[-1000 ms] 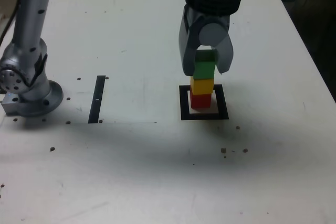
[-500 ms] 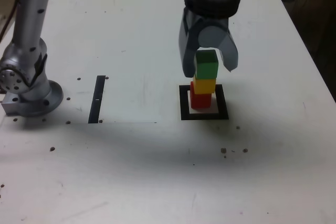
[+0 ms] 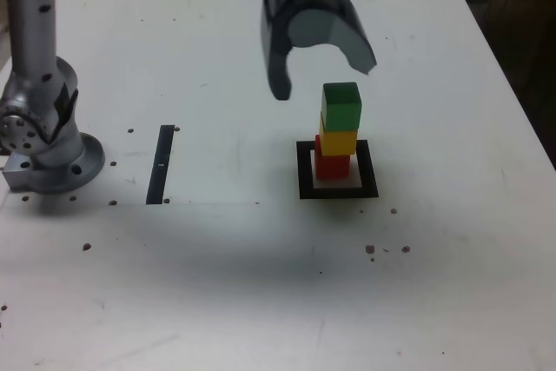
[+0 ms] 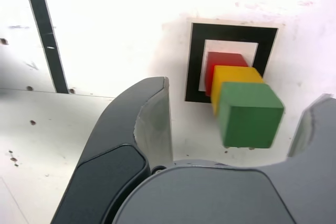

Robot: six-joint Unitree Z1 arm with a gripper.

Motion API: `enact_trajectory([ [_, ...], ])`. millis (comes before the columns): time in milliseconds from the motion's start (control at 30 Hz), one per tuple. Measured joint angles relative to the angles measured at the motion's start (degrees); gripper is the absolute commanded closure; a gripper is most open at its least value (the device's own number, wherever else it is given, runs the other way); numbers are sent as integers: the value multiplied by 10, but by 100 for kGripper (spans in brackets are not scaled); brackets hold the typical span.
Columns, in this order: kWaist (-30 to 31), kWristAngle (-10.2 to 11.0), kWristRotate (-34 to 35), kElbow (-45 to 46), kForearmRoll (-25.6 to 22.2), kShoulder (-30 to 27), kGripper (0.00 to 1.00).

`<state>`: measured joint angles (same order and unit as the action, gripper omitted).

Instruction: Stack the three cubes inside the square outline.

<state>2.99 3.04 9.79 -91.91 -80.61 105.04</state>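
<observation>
My grey curved jaws (image 3: 318, 84) now stand wide and clear of the small green cube (image 3: 341, 107), released atop the yellow and red ones. Inside the black square outline (image 3: 368, 169), the stack looks finished.

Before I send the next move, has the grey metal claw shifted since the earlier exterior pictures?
Yes: the grey metal claw is now up and toward the exterior view's left, judged against the thick black square outline.

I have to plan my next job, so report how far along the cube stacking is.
Stacking looks done: the red cube sits within the black square outline, with the yellow cube on it and the green cube on top. Nothing is in hand: the gripper is open, clear of the stack. No cube seems left to place.
</observation>
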Motion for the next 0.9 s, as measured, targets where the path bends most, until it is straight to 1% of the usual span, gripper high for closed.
enact_trajectory([
  [100, 0, 2, 3, 11, -1, -13, 0],
  [267, 0, 12, 10, 65, 0, -52, 0],
  [433, 0, 16, 15, 123, 13, -87, 0],
  [567, 0, 16, 17, 167, 25, -119, 0],
  [900, 0, 16, 17, 275, 58, -177, 0],
])
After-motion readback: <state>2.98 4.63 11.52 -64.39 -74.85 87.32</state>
